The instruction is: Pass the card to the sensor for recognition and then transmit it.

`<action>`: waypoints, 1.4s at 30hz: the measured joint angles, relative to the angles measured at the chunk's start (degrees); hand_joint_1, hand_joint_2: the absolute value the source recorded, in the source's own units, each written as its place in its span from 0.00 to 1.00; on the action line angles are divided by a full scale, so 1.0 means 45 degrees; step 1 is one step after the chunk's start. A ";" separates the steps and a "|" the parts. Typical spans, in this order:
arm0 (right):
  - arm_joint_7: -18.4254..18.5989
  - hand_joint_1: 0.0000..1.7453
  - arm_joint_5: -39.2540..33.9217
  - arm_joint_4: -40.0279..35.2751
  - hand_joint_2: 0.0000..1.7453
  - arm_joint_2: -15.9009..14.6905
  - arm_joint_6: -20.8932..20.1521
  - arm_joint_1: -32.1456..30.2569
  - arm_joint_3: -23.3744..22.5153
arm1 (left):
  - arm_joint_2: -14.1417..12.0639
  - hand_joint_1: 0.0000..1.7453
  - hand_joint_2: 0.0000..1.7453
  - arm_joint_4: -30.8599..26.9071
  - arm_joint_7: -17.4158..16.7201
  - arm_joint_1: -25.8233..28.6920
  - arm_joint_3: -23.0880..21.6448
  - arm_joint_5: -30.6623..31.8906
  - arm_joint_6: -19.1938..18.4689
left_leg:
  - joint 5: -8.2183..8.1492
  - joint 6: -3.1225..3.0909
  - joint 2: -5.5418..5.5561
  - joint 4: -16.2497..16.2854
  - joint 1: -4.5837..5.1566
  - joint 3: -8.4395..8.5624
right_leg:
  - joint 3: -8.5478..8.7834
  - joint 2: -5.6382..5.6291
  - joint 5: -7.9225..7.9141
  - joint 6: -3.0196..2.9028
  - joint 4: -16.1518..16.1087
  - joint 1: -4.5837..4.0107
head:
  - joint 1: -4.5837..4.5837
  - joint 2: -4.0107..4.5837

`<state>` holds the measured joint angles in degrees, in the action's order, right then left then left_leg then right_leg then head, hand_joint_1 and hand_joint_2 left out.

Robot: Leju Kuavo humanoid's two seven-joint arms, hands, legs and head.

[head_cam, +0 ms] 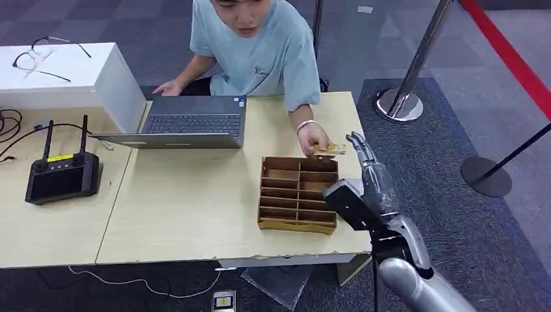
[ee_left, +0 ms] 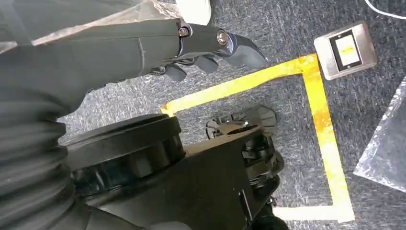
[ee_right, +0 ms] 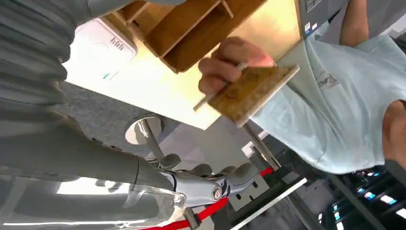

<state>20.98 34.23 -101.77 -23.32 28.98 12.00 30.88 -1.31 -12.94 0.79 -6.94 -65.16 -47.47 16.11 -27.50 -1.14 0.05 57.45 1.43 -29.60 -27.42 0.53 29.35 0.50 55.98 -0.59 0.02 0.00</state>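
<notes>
A person's hand (head_cam: 312, 138) holds a yellowish card (head_cam: 330, 149) over the table's right side, just beyond a wooden compartment box (head_cam: 299, 194). My right hand (head_cam: 366, 162) is raised beside the table's right edge, fingers stretched out and apart, fingertips close to the card without touching it. In the right wrist view the card (ee_right: 251, 91) is pinched in the person's fingers (ee_right: 225, 67) across from my empty right hand (ee_right: 206, 179). A white sensor pad (ee_right: 100, 50) lies on the table next to the wooden box (ee_right: 186, 28). My left hand (ee_left: 206, 48) hangs over the floor, holding nothing.
An open laptop (head_cam: 195, 123) sits before the seated person. A black controller with antennas (head_cam: 62, 175) lies at the left, behind it a white box (head_cam: 65, 71) with glasses. Stanchion bases (head_cam: 399, 104) (head_cam: 486, 175) stand on the carpet to the right.
</notes>
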 joint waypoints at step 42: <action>-0.0437 0.97 -0.0666 0.1292 1.00 0.0350 0.0870 0.0018 0.0569 | -0.0180 0.00 1.00 0.0039 -0.0165 0.0011 -0.0063 -0.0083 0.0005 | -0.0001 0.0001 -0.0005 0.0001 -0.0001 -0.0004 | -0.0010 -0.0002 0.0000 0.0000 0.0000 0.0001 | 0.0000 0.0000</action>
<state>19.02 31.23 -95.95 -21.75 32.90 12.08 33.44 -2.12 -12.76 0.04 -6.89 -65.44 -47.84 16.13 -27.50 -1.13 0.03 57.45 1.42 -29.62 -27.46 0.52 29.35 0.50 55.98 -0.59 0.02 0.00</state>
